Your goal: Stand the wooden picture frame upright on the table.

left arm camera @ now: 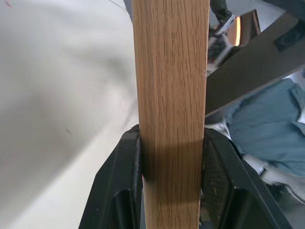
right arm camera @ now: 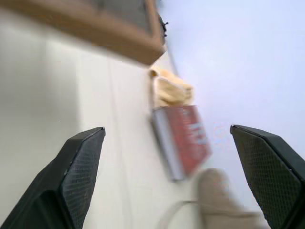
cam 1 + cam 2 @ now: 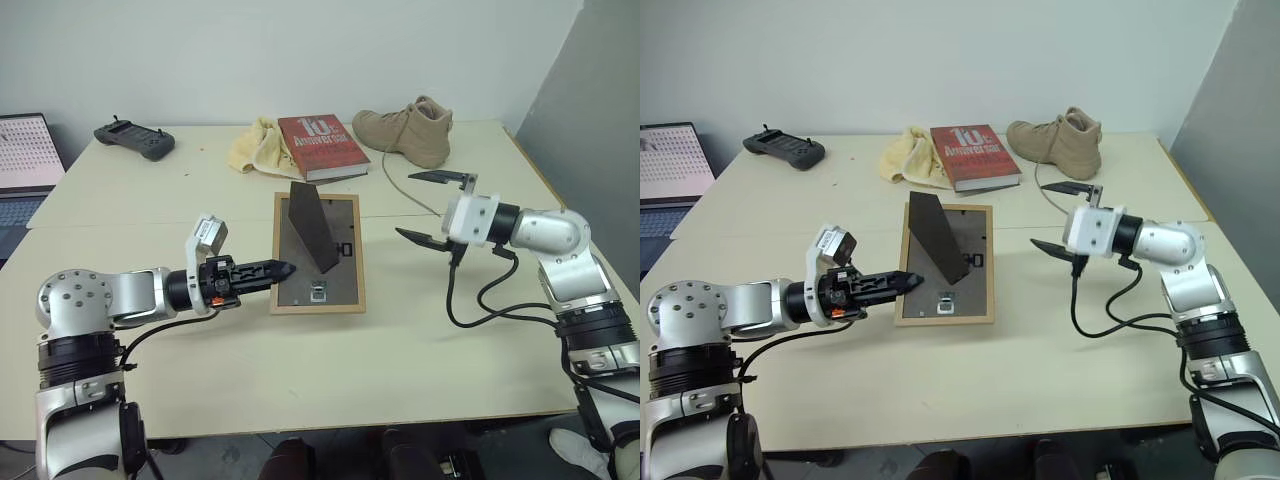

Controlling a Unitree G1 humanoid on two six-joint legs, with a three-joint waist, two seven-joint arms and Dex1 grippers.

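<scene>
The wooden picture frame [image 3: 342, 280] is held above the table [image 3: 300, 370] with its dark back panel up and its stand [image 3: 312, 228] raised. My left gripper [image 3: 283, 270] reaches in level from the left and is shut on the frame's left rail near the near corner. In the left wrist view the light-wood rail [image 1: 171, 95] is clamped between the black fingers [image 1: 121, 162]. My right gripper [image 3: 406, 204] hovers just right of the frame, wide open and holding nothing.
At the far edge lie a red book [image 3: 322, 145], a yellow cloth [image 3: 255, 145], a tan boot [image 3: 408, 132] and a black controller [image 3: 135, 139]. A laptop [image 3: 25, 160] stands at the far left. A black cable [image 3: 480, 305] hangs from my right wrist.
</scene>
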